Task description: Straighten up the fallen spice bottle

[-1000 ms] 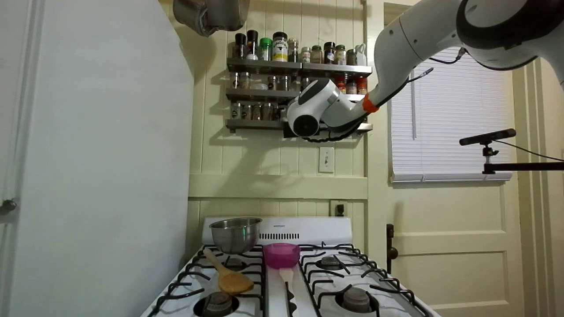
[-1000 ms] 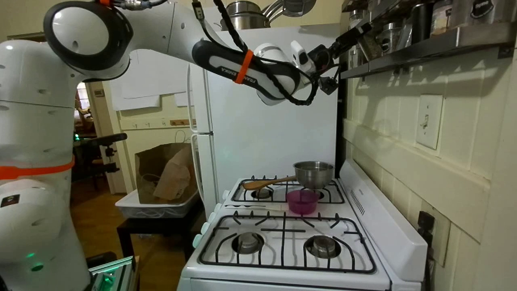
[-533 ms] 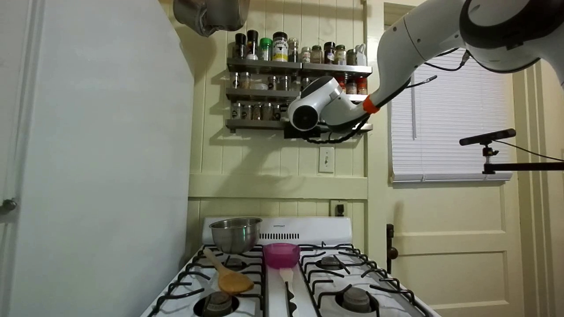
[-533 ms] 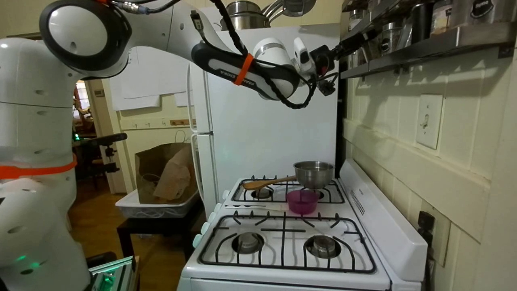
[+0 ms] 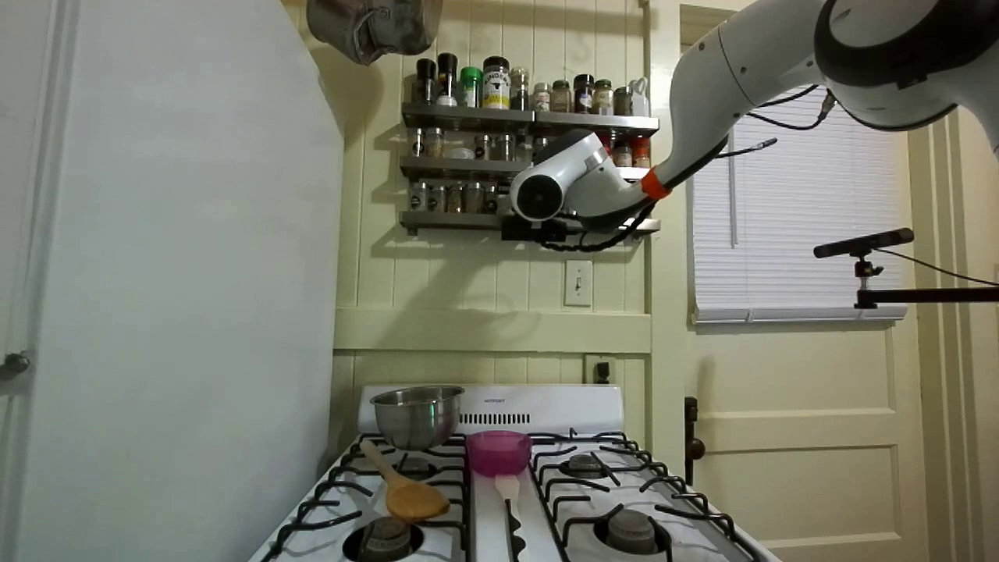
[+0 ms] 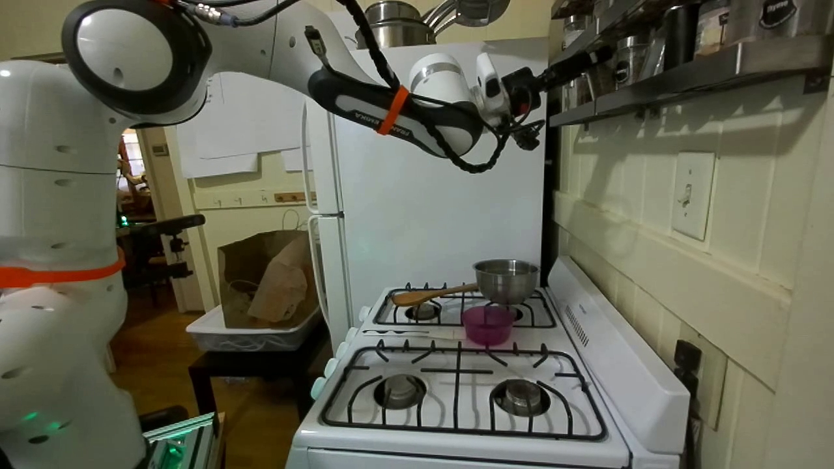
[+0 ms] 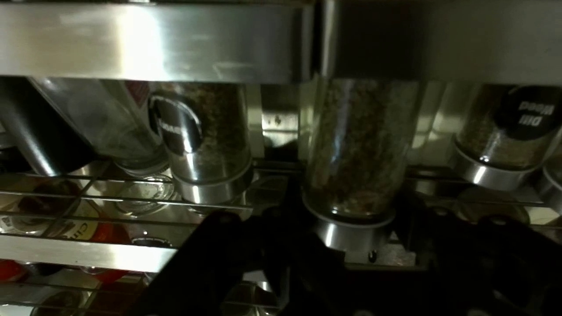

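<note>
The wrist view stands upside down. The spice bottle is clear glass with brown-green contents and a silver lid. It stands nearly upright between my black fingers, its base hidden behind the shelf's front edge. My gripper has a finger close against each side of the bottle just below the lid and appears shut on it. In an exterior view my gripper reaches over the lowest shelf, with the bottle just under the fingertips. In an exterior view my wrist hides the gripper and bottle.
A labelled bottle and a leaning clear bottle stand to one side, a Dill Weed bottle to the other. A wire shelf hangs close above. Below is the stove with a steel bowl and a pink bowl.
In an exterior view my gripper has dipped and levelled out, moving slightly toward the wall. The bottle, clearly tilted one second ago, now stands more upright.
</note>
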`<state>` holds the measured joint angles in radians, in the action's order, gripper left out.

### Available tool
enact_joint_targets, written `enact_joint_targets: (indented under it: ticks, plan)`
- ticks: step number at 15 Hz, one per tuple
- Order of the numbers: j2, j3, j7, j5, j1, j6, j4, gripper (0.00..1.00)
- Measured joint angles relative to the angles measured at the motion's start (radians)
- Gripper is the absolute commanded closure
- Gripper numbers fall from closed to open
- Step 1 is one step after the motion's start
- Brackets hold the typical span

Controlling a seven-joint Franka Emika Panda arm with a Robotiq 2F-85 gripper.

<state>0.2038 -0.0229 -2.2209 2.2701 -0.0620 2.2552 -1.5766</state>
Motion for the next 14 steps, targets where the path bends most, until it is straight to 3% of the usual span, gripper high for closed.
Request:
enact_joint_targets:
  ticks: [7, 14]
  plan:
    - [0.009, -0.006, 0.018, -0.04, 0.019, 0.049, 0.032, 0.74]
    - [0.024, -0.006, 0.161, -0.221, 0.053, 0.193, 0.113, 0.74]
